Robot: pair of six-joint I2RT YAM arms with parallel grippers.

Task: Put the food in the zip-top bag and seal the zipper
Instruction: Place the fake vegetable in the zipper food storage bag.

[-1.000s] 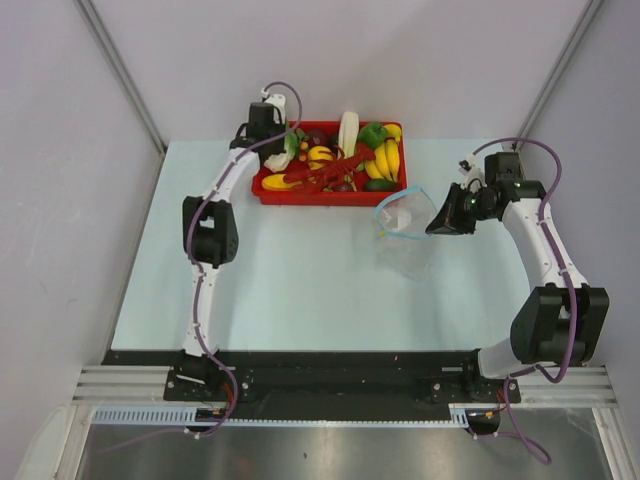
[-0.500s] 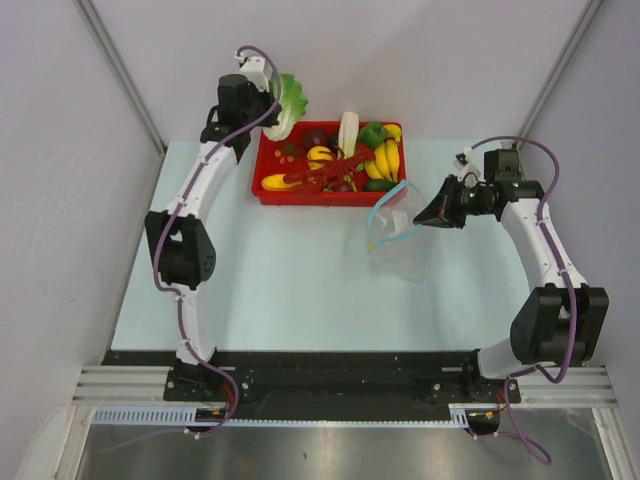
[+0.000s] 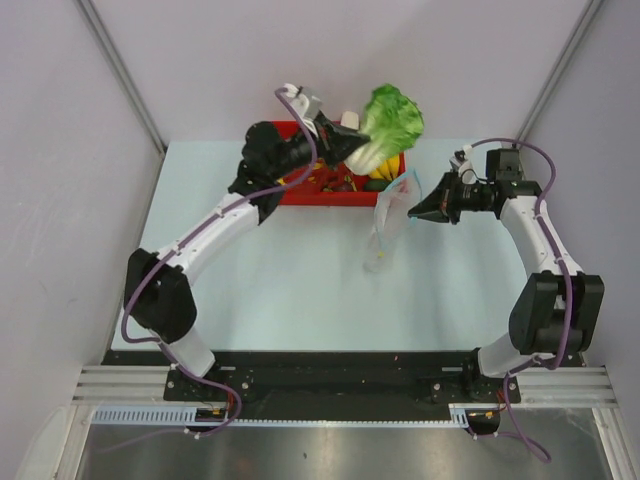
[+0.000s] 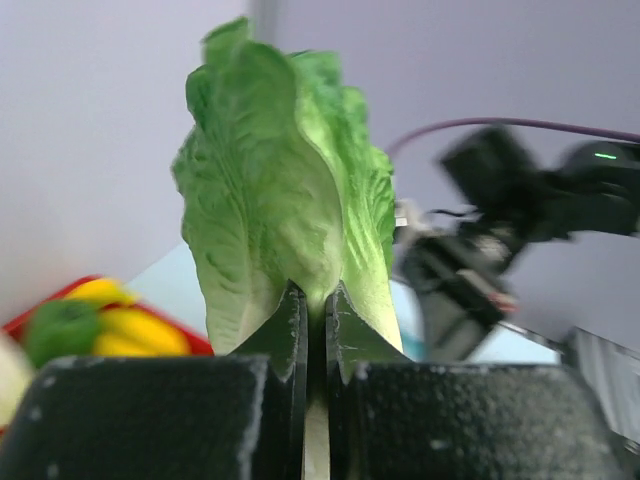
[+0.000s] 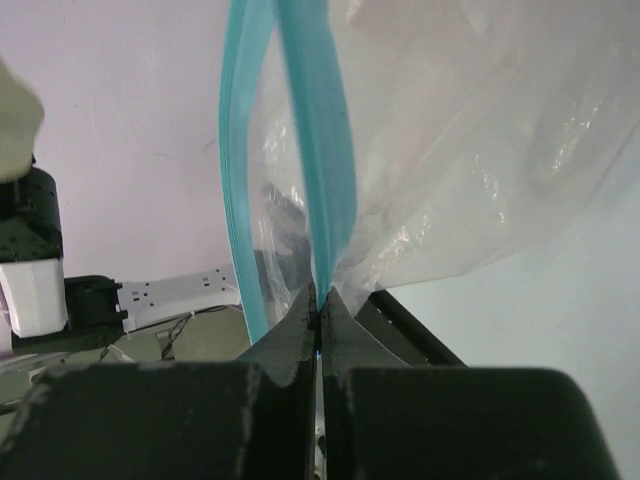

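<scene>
The left gripper (image 4: 313, 300) is clamped on the pale stem of the cabbage (image 4: 280, 180), jaws nearly together. It holds the cabbage leaf-end outward in the air above the right end of the red tray (image 3: 300, 196), where bananas (image 4: 140, 330) lie. The right gripper (image 5: 318, 295) is pinched tight on one lip of the blue zipper (image 5: 322, 150), so the bag (image 3: 384, 236) hangs from it toward the table (image 3: 300, 280) with its mouth gaping. The cabbage is near that mouth, up and to its left, not inside.
</scene>
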